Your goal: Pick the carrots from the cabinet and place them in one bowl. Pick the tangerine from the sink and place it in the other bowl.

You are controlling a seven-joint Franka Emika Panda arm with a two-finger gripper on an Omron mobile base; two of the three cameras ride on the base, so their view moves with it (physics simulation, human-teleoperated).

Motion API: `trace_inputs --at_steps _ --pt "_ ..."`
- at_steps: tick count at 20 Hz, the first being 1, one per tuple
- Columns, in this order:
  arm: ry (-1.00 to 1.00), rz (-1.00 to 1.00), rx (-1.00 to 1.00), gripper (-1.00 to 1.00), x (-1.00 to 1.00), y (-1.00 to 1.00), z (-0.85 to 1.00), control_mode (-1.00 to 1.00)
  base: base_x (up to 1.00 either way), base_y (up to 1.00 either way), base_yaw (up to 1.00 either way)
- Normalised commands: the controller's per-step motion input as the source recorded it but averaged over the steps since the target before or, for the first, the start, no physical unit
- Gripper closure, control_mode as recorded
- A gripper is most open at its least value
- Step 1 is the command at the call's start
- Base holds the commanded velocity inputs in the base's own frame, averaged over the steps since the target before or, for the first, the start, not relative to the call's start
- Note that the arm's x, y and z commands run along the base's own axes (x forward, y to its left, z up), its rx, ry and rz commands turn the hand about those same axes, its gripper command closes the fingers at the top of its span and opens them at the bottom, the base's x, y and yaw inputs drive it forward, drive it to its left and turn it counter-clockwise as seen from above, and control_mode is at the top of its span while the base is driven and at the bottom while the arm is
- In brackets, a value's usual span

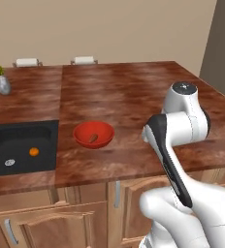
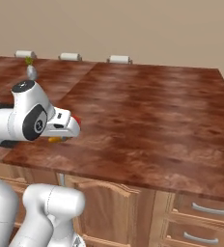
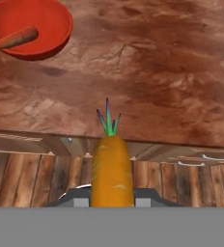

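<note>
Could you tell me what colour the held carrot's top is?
Green with purple tips, clearest in the hand view: carrot.

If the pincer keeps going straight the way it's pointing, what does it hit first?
Probably the front edge of the wooden counter. The pincer, shut on the green-topped carrot, aims there; the red bowl sits off to one side. Depth is hard to judge.

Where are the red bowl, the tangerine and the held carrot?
red bowl (image 1: 104,131): left base view, on its right inner wall.
tangerine (image 1: 33,151): left base view, on the middle of the fruit, in the sink.
carrot (image 3: 112,171): hand view, on the middle of its orange body.
</note>
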Motion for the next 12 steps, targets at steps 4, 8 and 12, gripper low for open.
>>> trace_inputs --at_steps 4,8,12 --pt "0.0 0.0 0.0 1.0 0.0 0.0 0.0 1.0 0.13 0.41 -0.03" --pt "0.0 0.0 0.0 1.0 0.0 0.0 0.0 1.0 0.04 0.5 -0.11" --pt "0.0 0.0 0.0 1.0 0.0 0.0 0.0 1.0 0.08 0.49 -0.12"
